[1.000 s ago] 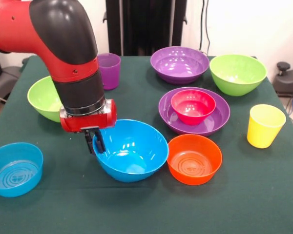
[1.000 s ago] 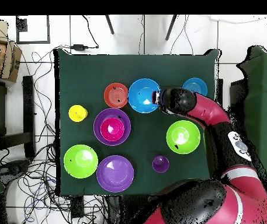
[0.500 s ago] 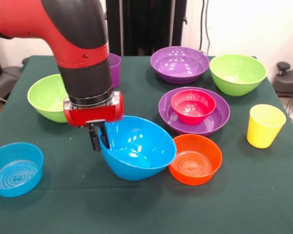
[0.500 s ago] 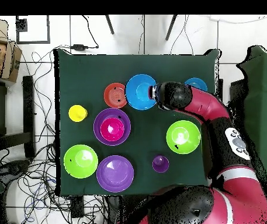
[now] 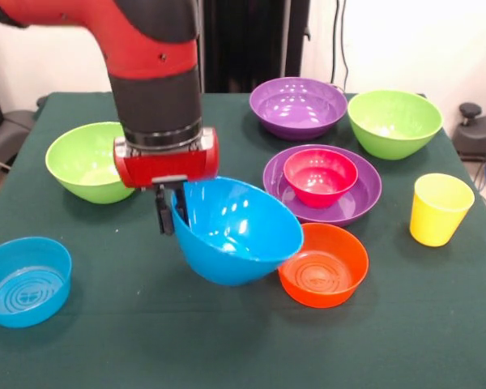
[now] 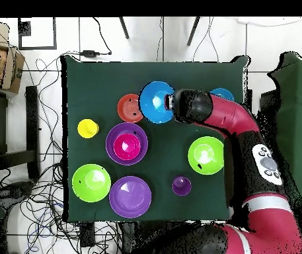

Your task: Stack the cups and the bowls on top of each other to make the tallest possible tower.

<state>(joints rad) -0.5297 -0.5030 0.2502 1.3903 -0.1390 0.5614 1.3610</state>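
The tool [image 5: 169, 212], clamped on the large blue bowl's [image 5: 239, 235] nine o'clock rim, has lifted it, tilted, off the worktop [image 5: 227, 340], ready for stacking.

Fingers [image 5: 167, 212] pinch tilted big bowl's [image 5: 239, 235] rim; bowl hangs right of them, overlapping small bowl [image 5: 324, 267]; another small bowl [image 5: 24, 279] sits left, lower.

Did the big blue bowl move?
Yes. The gripper has lifted the large blue bowl off the table, tilted, toward the orange bowl, whose rim it now overlaps.
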